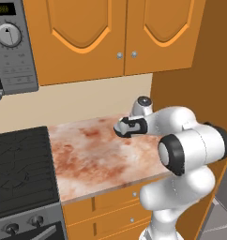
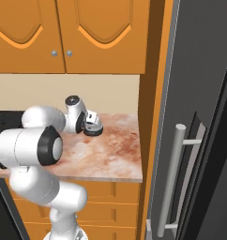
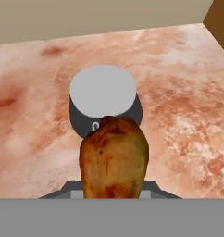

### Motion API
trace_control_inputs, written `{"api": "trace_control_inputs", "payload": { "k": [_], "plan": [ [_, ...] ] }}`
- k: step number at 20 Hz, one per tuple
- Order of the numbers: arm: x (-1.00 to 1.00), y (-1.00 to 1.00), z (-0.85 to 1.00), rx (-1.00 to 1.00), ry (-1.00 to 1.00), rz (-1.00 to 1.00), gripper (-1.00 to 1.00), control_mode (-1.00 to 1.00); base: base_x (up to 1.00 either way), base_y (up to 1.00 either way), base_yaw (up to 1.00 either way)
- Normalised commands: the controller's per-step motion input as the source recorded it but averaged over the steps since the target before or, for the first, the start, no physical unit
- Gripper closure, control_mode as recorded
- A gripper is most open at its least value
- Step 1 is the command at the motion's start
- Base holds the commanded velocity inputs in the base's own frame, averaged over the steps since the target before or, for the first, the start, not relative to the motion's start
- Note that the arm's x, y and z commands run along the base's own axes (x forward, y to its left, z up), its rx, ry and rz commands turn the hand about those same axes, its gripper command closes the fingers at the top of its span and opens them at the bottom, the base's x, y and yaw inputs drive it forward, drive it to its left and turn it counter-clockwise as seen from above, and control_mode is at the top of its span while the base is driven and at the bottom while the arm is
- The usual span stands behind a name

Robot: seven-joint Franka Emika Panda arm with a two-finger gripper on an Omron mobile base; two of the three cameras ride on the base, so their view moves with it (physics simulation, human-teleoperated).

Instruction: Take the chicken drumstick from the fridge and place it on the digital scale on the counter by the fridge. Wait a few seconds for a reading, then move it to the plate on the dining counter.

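The arm (image 1: 190, 145) is glossy white, built of fat rounded segments (almost bulbous at the elbow) joined by black bands. Its joint ends carry flat grey circular caps ringed in black. The wrist (image 2: 74, 104) ends in a dark-capped white cylinder, with a blocky black section beside it.

Two cameras sat behind the white arm (image 1: 190, 154), left and right, both looking forward and down at the same marbled surface (image 1: 96, 159). The left one also took in the stove (image 1: 21, 164); the right one took in the fridge (image 2: 204, 117). The hand camera looked down, close above the digital scale (image 3: 103, 90).
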Motion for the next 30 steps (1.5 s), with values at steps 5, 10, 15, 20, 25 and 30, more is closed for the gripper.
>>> {"api": "trace_control_inputs", "payload": {
  "k": [5, 10, 15, 20, 25, 30],
  "plan": [
    [0.39, 0.0, -0.11, 0.0, 0.0, 0.0, 1.0, -1.0, 0.0, 0.0, 0.0],
    [0.43, 0.0, -0.11, 0.0, 0.0, 0.0, 1.0, -1.0, 0.0, 0.0, 0.0],
    [0.44, 0.0, -0.21, 0.0, 0.0, 0.0, 1.0, -1.0, 0.0, 0.0, 0.0],
    [0.29, 0.0, -0.33, 0.0, 0.0, 0.0, 1.0, -1.0, 0.0, 0.0, 0.0],
    [0.32, 0.0, -0.31, 0.0, 0.0, 0.0, 1.0, -1.0, 0.0, 0.0, 0.0],
    [0.23, 0.0, -0.19, 0.0, 0.0, 0.0, 1.0, -1.0, 0.0, 0.0, 0.0]
  ]
}}
